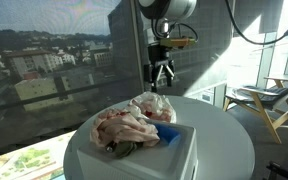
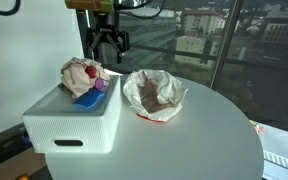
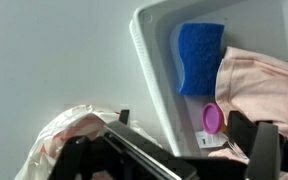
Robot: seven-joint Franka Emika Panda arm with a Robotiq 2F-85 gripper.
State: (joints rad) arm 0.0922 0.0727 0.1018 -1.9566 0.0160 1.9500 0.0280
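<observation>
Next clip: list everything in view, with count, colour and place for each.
table: one, white, round, by a glass wall.
box: one, white, on the table near its edge.
cloth: one crumpled pile, pale pink, in the top of the box.
sponge: one, blue, in the box beside the cloth.
small round thing: one, purple, in the box between sponge and cloth; too small to identify.
bag: one, crumpled, whitish with reddish inside, on the table beside the box.
chair: one, dark grey with wooden legs, beyond the table.
gripper: one, black, open, above the box's edge near the bag.
</observation>
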